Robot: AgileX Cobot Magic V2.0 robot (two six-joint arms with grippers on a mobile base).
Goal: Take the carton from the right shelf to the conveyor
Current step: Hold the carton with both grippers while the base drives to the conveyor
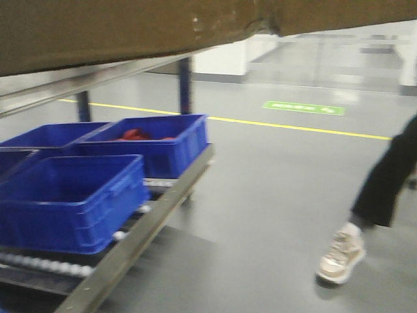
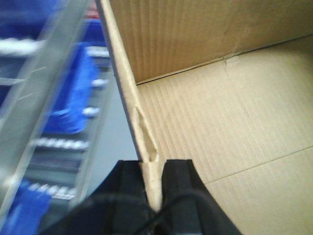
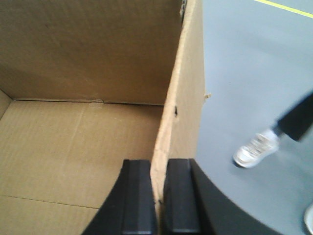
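Note:
The carton (image 1: 130, 26) is plain brown cardboard and fills the top of the front view, hanging above the shelf. It is open-topped and empty inside. In the left wrist view my left gripper (image 2: 154, 164) is shut on the carton's (image 2: 220, 122) dented left wall edge. In the right wrist view my right gripper (image 3: 159, 164) is shut on the carton's (image 3: 73, 137) right wall, one finger inside and one outside. The right shelf (image 1: 150, 222) stands at lower left with its steel rail and roller tracks. The conveyor is out of view.
Blue plastic bins (image 1: 65, 195) sit on the shelf, and one further back (image 1: 163, 140) holds something red. A person's dark trouser leg and pale shoe (image 1: 340, 254) are on the grey floor at right, also beside the carton (image 3: 255, 149). A yellow floor line (image 1: 293, 127) crosses behind.

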